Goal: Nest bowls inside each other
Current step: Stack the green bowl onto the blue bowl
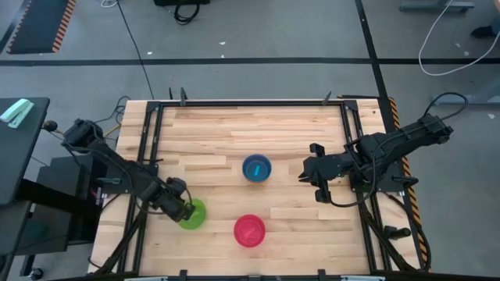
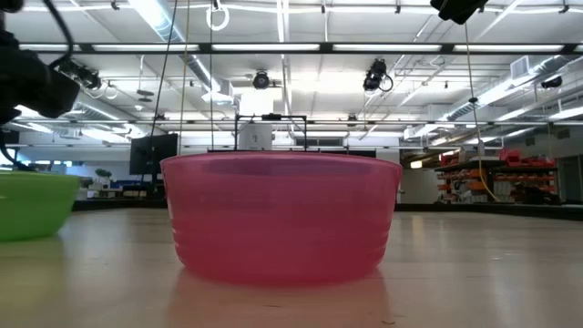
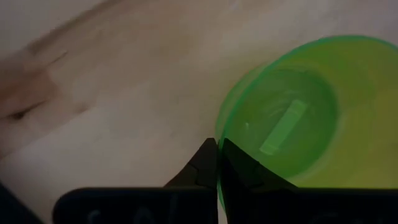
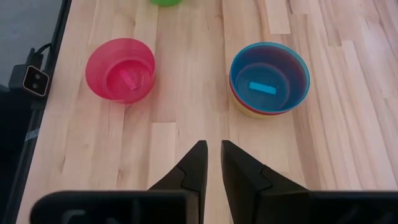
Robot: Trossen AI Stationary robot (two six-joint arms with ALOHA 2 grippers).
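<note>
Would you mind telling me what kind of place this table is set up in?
Probably a large industrial lab or warehouse hall: long ceiling strip lights, storage racks along the far wall, and a grey concrete floor with black tape lines around the wooden table.

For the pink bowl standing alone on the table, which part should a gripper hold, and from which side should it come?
Probably the rim. The pink bowl stands upright, mouth open, with smooth rounded walls too wide to span. Come from above, one finger inside and one outside the thin edge, as the left gripper does on the green bowl. The side facing the right gripper looks free.
</note>
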